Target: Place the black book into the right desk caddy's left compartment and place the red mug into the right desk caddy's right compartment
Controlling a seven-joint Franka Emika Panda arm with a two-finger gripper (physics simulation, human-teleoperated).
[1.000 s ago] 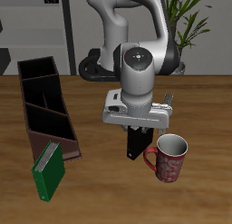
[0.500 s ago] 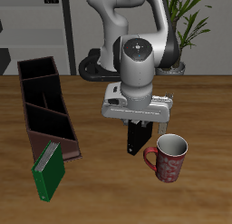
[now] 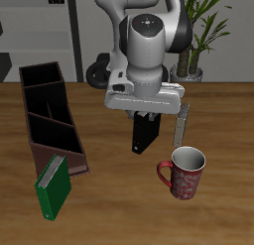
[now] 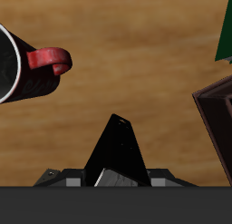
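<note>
The gripper (image 3: pixel 146 114) is hanging above the table (image 3: pixel 223 120), closed on the book (image 3: pixel 144 135), which is clamped by its upper end and is dangling clear of the wood, tilted a little off upright. In the wrist view the book (image 4: pixel 116 155) is showing as a black wedge narrowing away from the camera, with the bare tabletop (image 4: pixel 136 78) beyond it; the fingertips are showing on either side of the book's upper end.

The mug (image 3: pixel 185 173) is standing upright on the table nearer the front edge than the hanging book and just beside it, not touching it, with its white inside showing and its handle pointing toward the book's side. In the wrist view the mug (image 4: pixel 20 63) is cut by the frame's edge, its red handle sticking out over the wood.

The caddy (image 3: pixel 50 115) is lying well apart from the book, running from the far part of the table toward the front edge. Its dark sections are showing nothing inside, though their depths are hard to read. A green book (image 3: pixel 54 185) is standing just in front of the caddy's near end, close to the front edge. In the wrist view a corner of the caddy (image 4: pixel 216 114) and a piece of the green book (image 4: pixel 225 35) are visible.
</note>
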